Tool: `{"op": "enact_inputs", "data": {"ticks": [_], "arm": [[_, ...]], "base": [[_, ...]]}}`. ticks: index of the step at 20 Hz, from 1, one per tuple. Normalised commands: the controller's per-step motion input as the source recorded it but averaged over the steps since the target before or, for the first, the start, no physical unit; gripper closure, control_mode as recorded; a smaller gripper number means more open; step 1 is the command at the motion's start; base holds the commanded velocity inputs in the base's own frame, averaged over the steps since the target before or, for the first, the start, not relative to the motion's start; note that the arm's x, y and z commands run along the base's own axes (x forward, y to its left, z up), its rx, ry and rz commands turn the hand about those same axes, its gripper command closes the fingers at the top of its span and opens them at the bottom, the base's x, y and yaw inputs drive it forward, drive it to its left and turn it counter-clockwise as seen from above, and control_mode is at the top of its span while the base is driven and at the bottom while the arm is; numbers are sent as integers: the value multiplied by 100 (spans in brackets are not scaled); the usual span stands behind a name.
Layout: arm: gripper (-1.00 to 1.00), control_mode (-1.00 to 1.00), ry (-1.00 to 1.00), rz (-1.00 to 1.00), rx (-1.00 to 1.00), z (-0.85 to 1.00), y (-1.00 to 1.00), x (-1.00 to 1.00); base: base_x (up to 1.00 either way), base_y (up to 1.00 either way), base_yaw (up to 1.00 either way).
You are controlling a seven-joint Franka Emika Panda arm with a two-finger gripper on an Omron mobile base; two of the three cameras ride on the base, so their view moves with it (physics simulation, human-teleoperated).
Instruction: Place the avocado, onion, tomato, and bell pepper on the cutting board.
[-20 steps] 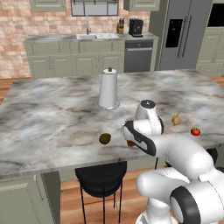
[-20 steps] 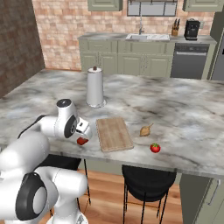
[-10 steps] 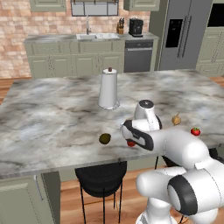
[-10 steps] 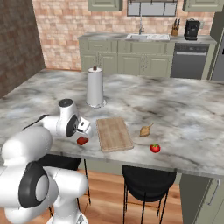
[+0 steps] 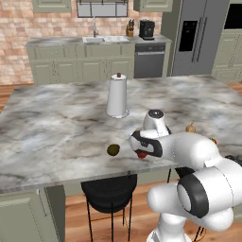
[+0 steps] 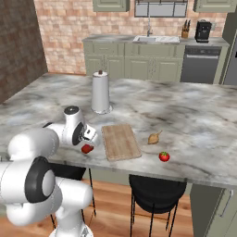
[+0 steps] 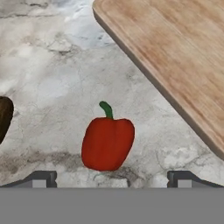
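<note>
Dropped lower toward the bell pepper (image 7: 107,143) since the earlier frame. Lay on the bare counter (image 7: 52,70), apart from the cutting board (image 7: 175,57) edge, avocado (image 5: 113,150) beside. Hovered just above, hand (image 7: 109,178) spread wide, grasping nothing.

On the surface (image 6: 199,115), the bell pepper (image 7: 107,142) lies just beside the cutting board (image 6: 120,141), with the avocado (image 5: 113,150) on its other side, the onion (image 6: 154,137) and tomato (image 6: 164,156) beyond the board, and the paper towel roll (image 6: 100,93) standing behind.
</note>
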Motion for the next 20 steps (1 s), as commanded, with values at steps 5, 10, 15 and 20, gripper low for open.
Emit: {"op": "enact_inputs", "data": {"ticks": [5, 10, 15, 20], "arm": [[-100, -100, 0, 0, -1, -15, 2, 1], [-100, -100, 0, -1, 0, -13, 1, 1], [-100, -100, 0, -4, 0, -11, 0, 2], [-100, -100, 0, -3, 0, -9, 3, 9]], "base": [[0, 0, 0], [0, 0, 0], [0, 0, 0], [0, 0, 0]]}}
